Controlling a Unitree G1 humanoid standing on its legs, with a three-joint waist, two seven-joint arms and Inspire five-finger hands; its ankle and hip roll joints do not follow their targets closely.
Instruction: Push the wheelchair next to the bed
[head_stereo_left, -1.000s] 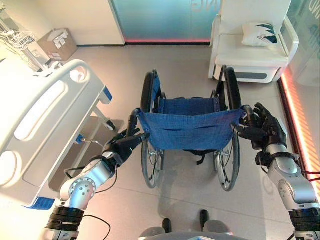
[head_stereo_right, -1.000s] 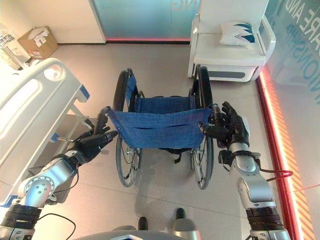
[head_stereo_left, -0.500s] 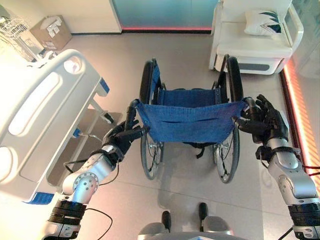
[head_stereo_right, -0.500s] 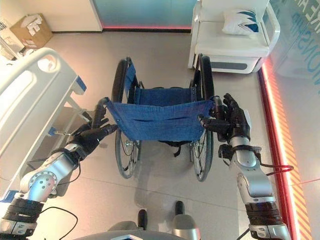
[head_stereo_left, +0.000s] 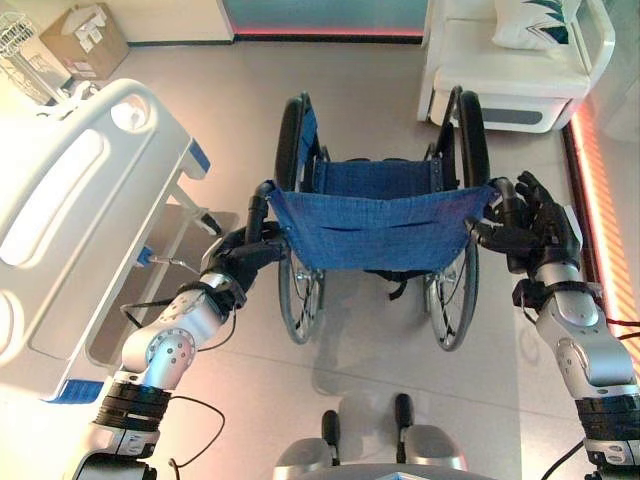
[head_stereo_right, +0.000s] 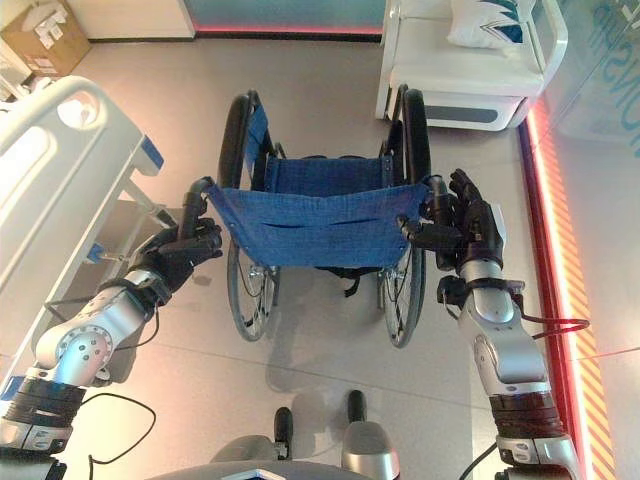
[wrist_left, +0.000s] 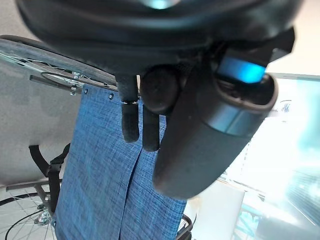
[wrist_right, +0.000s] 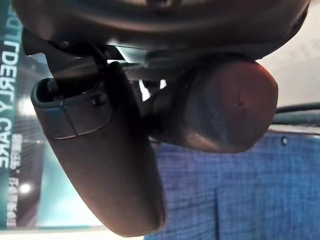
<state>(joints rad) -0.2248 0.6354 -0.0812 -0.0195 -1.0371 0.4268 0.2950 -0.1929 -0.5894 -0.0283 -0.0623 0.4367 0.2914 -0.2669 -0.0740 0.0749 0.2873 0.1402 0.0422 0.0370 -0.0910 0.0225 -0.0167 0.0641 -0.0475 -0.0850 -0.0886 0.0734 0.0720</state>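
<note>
The wheelchair (head_stereo_left: 380, 228) with its blue cloth back stands in the middle of the floor, facing away from me. The white hospital bed (head_stereo_left: 70, 210) lies to its left, its footboard level with the wheelchair's left wheel and a small gap between them. My left hand (head_stereo_left: 238, 262) is curled round the left push handle (head_stereo_left: 256, 205), whose black end shows between thumb and fingers (wrist_left: 159, 90). My right hand (head_stereo_left: 535, 232) is open at the right push handle (head_stereo_left: 503, 193), with the thumb (wrist_right: 100, 150) lying beside the handle's rounded end (wrist_right: 220, 110).
A white armchair (head_stereo_left: 500, 85) with a patterned pillow (head_stereo_left: 535, 20) stands beyond the wheelchair at the far right. A cardboard box (head_stereo_left: 85, 35) and a wire rack (head_stereo_left: 22, 40) sit at the far left. A red-lit strip (head_stereo_left: 592, 210) runs along the right wall.
My left hand's fingers, stretched toward the cloth back a second ago, have curled round the left handle. The whole picture has shifted as the camera moved; the right hand stays open at its handle.
</note>
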